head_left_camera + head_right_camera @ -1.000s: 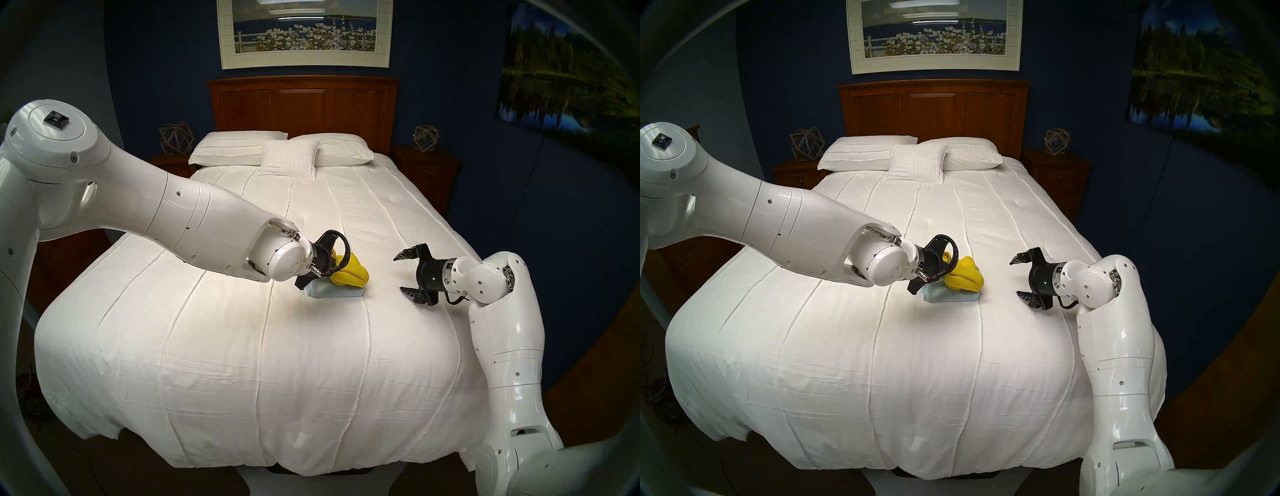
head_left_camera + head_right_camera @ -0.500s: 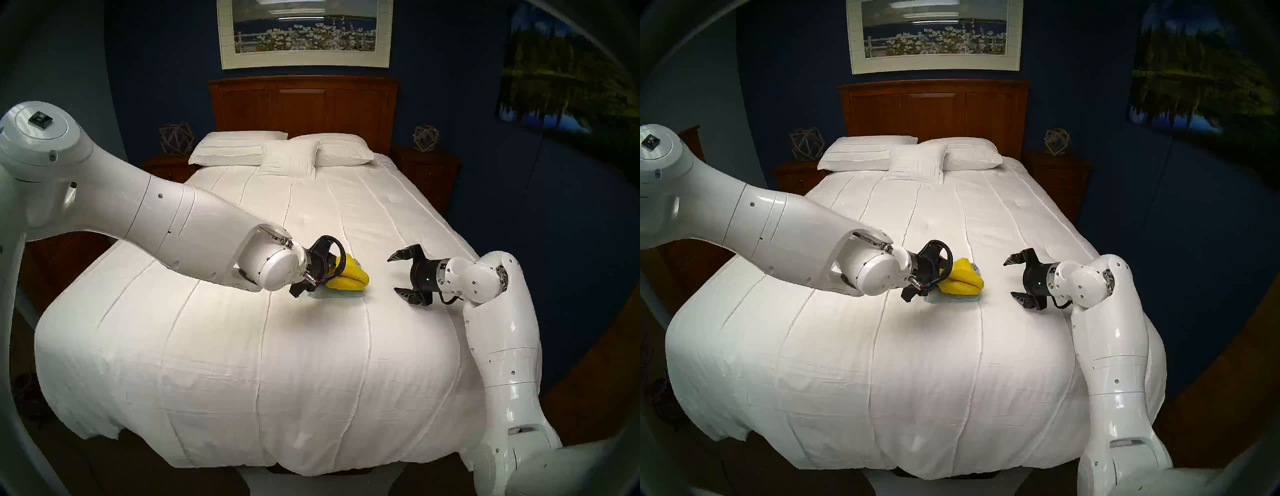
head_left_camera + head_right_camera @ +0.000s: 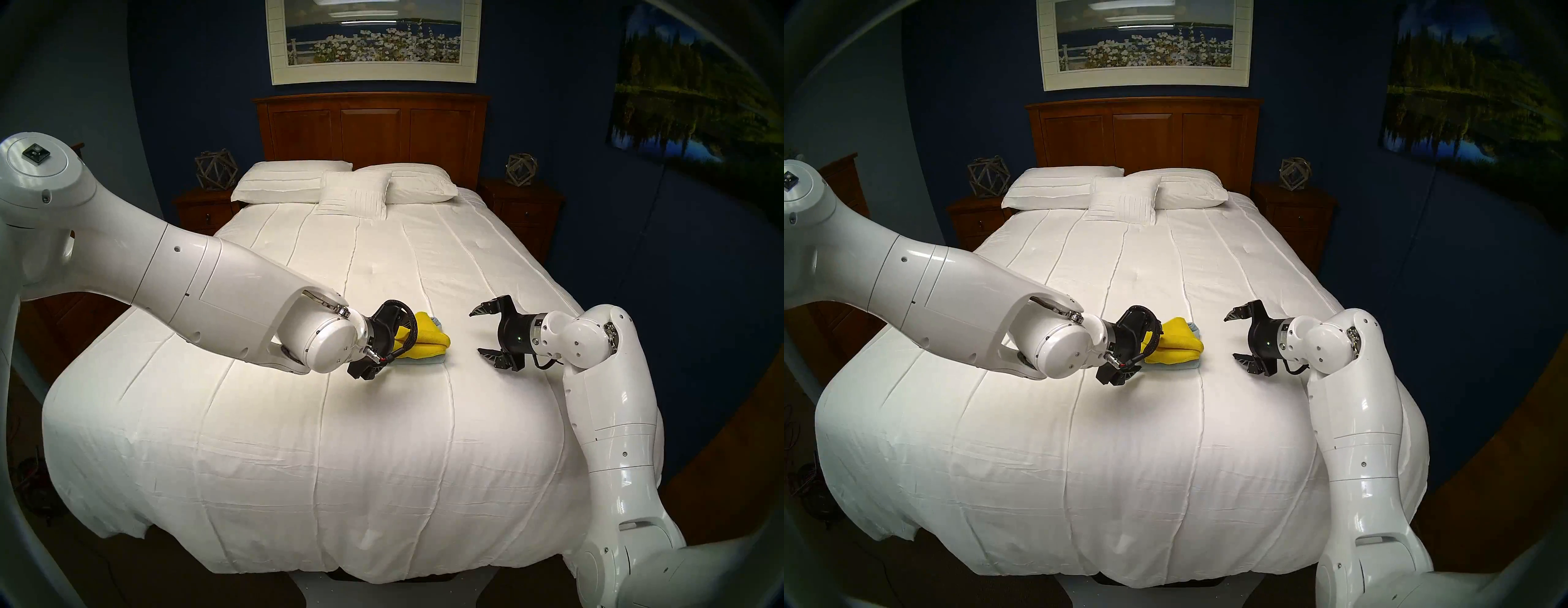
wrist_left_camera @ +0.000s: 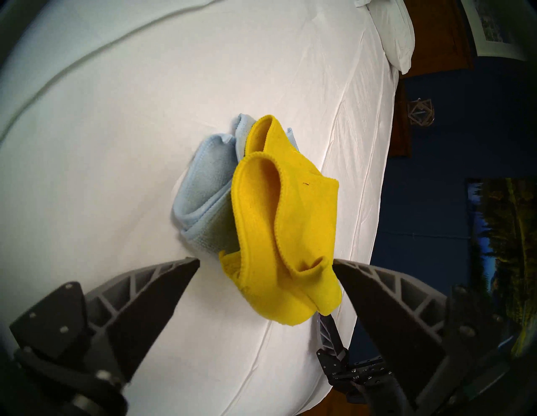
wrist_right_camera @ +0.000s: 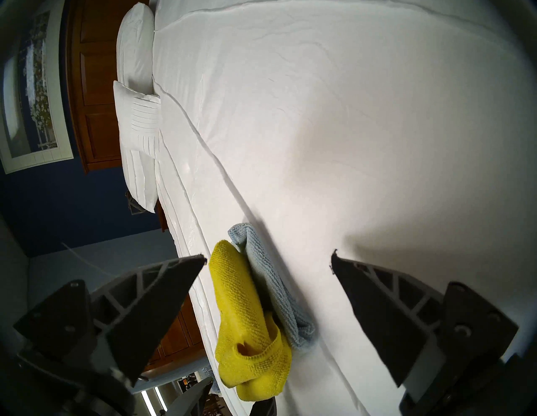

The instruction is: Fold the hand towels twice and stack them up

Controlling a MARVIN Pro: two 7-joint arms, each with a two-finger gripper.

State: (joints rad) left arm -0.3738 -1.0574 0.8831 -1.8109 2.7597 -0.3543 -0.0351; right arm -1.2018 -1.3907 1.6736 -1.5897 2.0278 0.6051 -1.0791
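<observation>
Lowered yellow towel [image 3: 428,339], seemingly released, left gripper [image 4: 266,263].

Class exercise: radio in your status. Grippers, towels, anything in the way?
Left gripper open, at the stack. Right gripper open, apart from it. Yellow towel on blue towel, yellow folds loose. Nothing in the way on bedspread.

Glossy white arms [image 3: 220,293], black ribbed pincers [image 3: 481,333], looped black cable [image 3: 409,327].

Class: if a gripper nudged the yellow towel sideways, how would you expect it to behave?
The yellow towel would probably crumple rather than slide stiffly: its folds already gape in loose loops. It likely weighs little, barely flattening the blue towel beneath. Its nubby weave may drag that one along.
</observation>
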